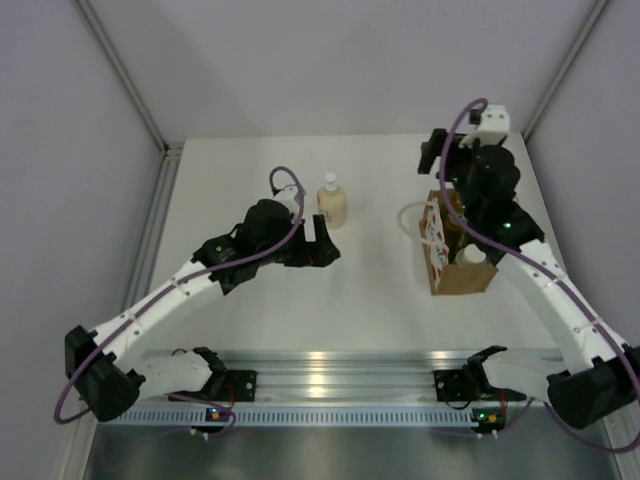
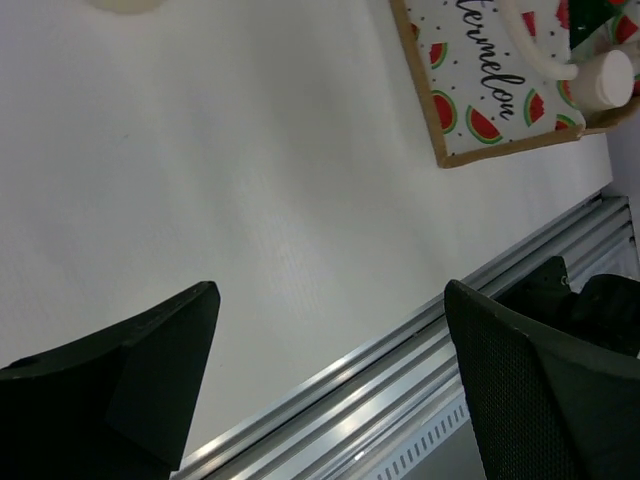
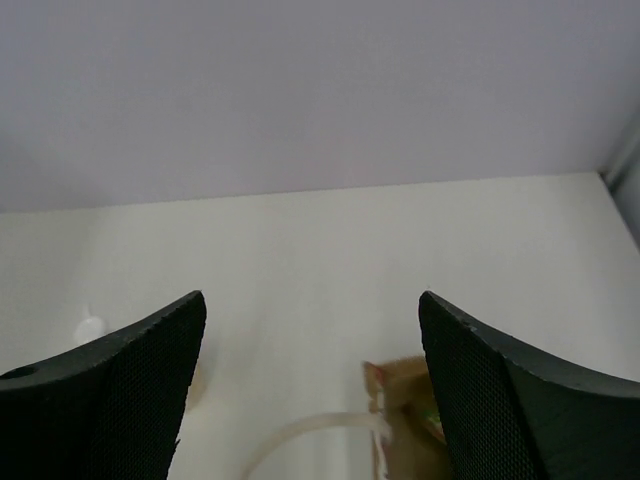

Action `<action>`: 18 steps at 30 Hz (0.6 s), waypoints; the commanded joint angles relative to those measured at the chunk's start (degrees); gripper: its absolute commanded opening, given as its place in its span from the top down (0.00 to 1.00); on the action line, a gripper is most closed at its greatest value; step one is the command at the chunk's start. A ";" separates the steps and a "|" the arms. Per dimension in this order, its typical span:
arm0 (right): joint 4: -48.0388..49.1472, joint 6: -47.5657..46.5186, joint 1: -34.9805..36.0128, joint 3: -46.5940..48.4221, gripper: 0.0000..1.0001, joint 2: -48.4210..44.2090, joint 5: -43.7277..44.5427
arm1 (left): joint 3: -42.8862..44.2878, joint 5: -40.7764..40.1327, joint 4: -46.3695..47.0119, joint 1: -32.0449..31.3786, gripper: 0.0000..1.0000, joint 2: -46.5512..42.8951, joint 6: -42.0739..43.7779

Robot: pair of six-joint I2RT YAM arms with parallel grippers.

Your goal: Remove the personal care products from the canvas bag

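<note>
The canvas bag (image 1: 455, 262) stands upright at the right of the table, its watermelon-printed side panel (image 2: 480, 90) facing left. A white-capped bottle (image 1: 472, 256) pokes out of its top (image 2: 605, 78). A cream bottle with a white cap (image 1: 332, 203) stands on the table at centre back. My right gripper (image 1: 440, 160) hangs open above the bag's far end with nothing between its fingers (image 3: 312, 297); the bag's corner (image 3: 400, 400) and a white handle (image 3: 310, 430) lie below it. My left gripper (image 1: 325, 242) is open and empty just in front of the cream bottle (image 2: 330, 290).
An aluminium rail (image 1: 340, 385) runs along the table's near edge, also seen in the left wrist view (image 2: 400, 400). Grey walls close the table in at the back and both sides.
</note>
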 commanded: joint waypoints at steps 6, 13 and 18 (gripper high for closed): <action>-24.08 5.15 -12.32 -4.37 0.16 -10.89 8.49 | 12.20 5.78 13.80 -6.40 0.02 16.43 -1.89; -28.57 6.64 -16.54 -7.72 0.18 -13.09 7.54 | 20.63 8.68 15.39 -8.95 0.02 27.25 -3.30; -28.92 6.12 -19.44 -9.66 0.25 -10.11 3.41 | 25.13 11.23 15.39 -9.39 0.02 31.30 -3.74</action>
